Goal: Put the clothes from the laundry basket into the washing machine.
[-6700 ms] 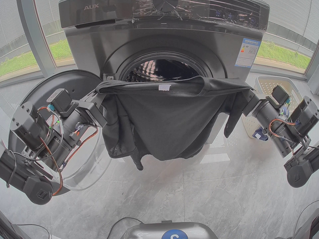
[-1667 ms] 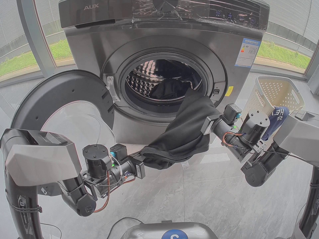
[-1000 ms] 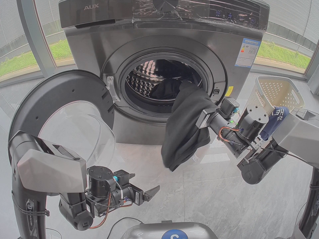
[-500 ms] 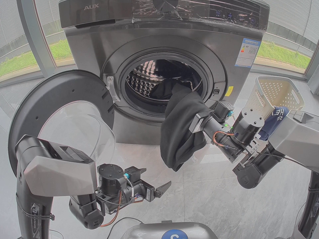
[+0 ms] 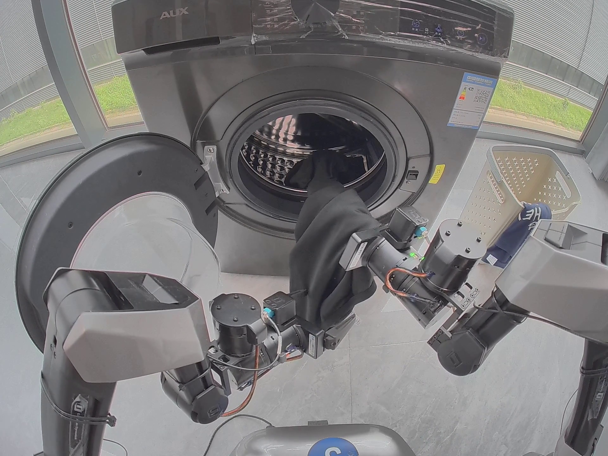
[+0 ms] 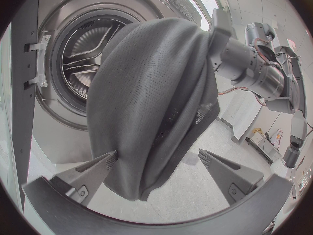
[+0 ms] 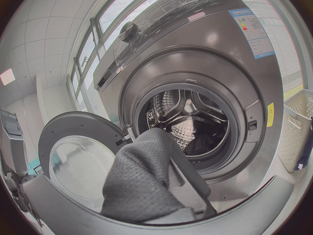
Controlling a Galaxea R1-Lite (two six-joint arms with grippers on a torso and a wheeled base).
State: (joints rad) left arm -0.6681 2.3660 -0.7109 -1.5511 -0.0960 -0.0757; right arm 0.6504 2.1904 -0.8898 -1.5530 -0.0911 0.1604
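The washing machine stands at the far centre, its round door swung fully open to the left. The laundry basket sits on the floor at the machine's right, upright. A black garment hangs in front of the opening: its upper end lies over the lip into the drum, the rest droops outside toward the floor. A blue garment hangs over the basket's near rim. The right hand is clamped on the black garment at mid-height. The left hand is spread wide, low and near, its fingers on either side of the garment's bottom fold.
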